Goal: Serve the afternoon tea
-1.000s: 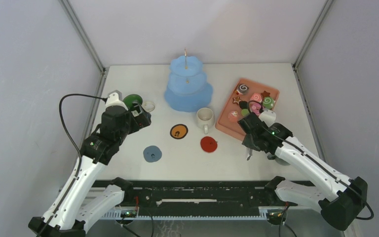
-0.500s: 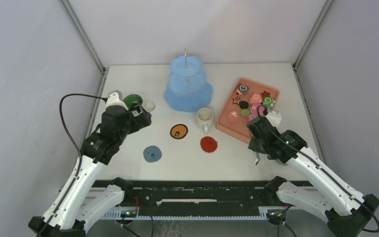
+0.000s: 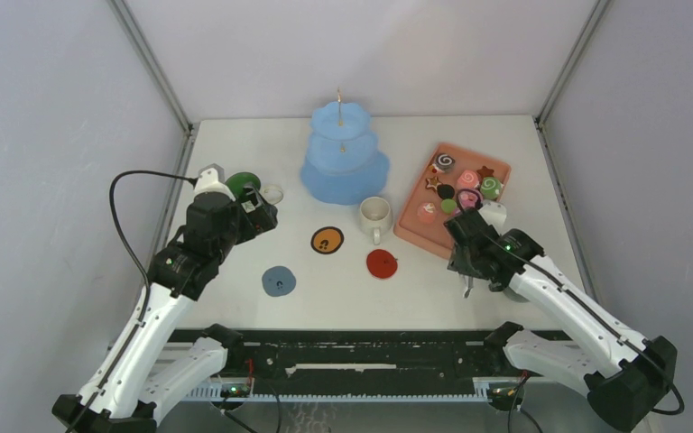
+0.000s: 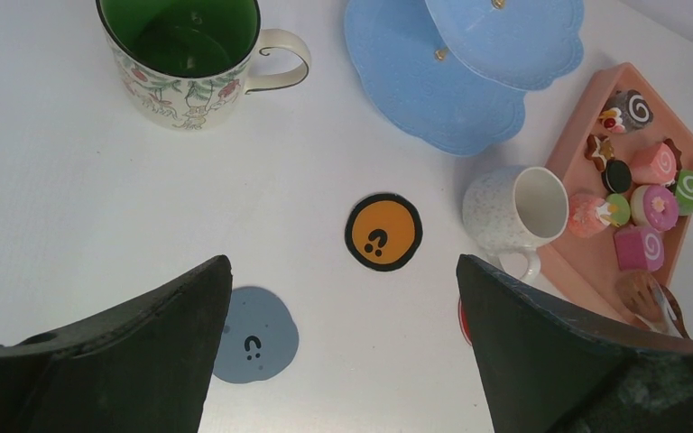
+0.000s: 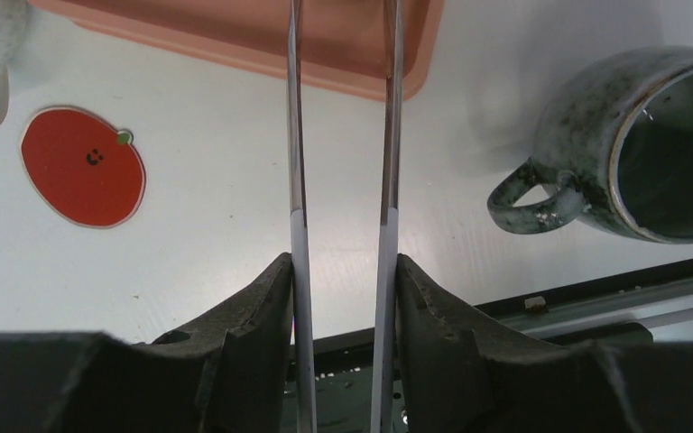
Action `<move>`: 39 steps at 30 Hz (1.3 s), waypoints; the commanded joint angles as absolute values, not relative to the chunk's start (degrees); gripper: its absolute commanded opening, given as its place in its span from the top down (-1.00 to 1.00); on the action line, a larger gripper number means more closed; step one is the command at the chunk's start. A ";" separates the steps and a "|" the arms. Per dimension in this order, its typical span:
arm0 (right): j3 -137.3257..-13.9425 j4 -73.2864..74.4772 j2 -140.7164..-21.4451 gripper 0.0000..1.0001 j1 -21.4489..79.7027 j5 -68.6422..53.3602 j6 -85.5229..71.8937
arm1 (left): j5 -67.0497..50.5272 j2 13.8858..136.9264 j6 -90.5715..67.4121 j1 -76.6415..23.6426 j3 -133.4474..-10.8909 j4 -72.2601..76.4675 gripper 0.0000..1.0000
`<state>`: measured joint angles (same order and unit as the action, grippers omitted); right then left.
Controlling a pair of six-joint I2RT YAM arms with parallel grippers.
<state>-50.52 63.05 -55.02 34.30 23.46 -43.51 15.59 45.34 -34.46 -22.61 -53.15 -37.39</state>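
Observation:
Small pastries (image 3: 458,188) lie on the salmon tray (image 3: 498,169); they also show in the left wrist view (image 4: 642,194). The cream mug (image 3: 374,215) stands left of the tray. The green mug (image 3: 241,183) stands at the far left, just beyond my left gripper (image 3: 262,213), which is open and empty (image 4: 343,266). The grey mug (image 5: 650,144) stands near the front edge, right of my right gripper (image 5: 343,262). That gripper (image 3: 466,260) is partly open around metal tongs (image 5: 296,135) that reach over the tray's near edge. The tongs' tips (image 4: 663,305) are by a pink pastry (image 4: 636,289).
A blue three-tier stand (image 3: 343,162) stands at the back centre. An orange coaster (image 3: 327,240), a red coaster (image 3: 382,263) and a blue coaster (image 3: 279,280) lie flat in the middle. The black rail (image 3: 352,347) runs along the front edge.
My right arm with the tongs drew back toward the front right, then came slightly forward toward the tray again. My left arm has not moved.

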 commanded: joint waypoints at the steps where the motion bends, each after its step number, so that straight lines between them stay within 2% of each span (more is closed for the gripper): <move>1: -50.89 56.83 -56.31 0.01 33.49 24.99 -41.49 | 14.66 45.20 -33.27 -22.17 -52.27 -35.09 -0.98; 8: -50.93 53.58 -58.97 -0.07 33.40 26.12 -40.01 | 14.65 45.65 -33.23 -22.22 -52.81 -34.99 -0.98; 13: -50.81 53.26 -60.51 0.01 33.31 28.47 -40.25 | 14.52 46.15 -33.35 -22.23 -52.67 -34.90 -0.97; 15: -50.67 53.30 -60.59 0.12 33.31 29.10 -40.21 | 14.44 46.31 -33.32 -22.23 -52.63 -34.87 -0.98; 17: -50.42 53.02 -60.25 0.32 33.31 29.16 -40.11 | 14.58 46.30 -33.37 -22.23 -52.56 -34.89 -0.98; 21: -50.28 52.95 -59.03 0.98 33.23 28.47 -39.46 | 14.84 46.32 -33.29 -22.23 -52.39 -34.89 -0.98; 32: -53.03 58.20 -50.93 1.00 33.48 22.78 -36.53 | 15.39 46.27 -33.17 -22.23 -52.61 -35.09 -0.98; 39: -61.76 61.11 -48.70 1.00 35.47 19.97 -31.74 | 16.74 46.53 -32.27 -22.14 -53.55 -35.33 -0.98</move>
<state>-54.11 62.06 -50.30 33.89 20.97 -36.01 15.05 46.50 -34.06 -22.61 -53.15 -37.34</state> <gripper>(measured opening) 0.202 0.988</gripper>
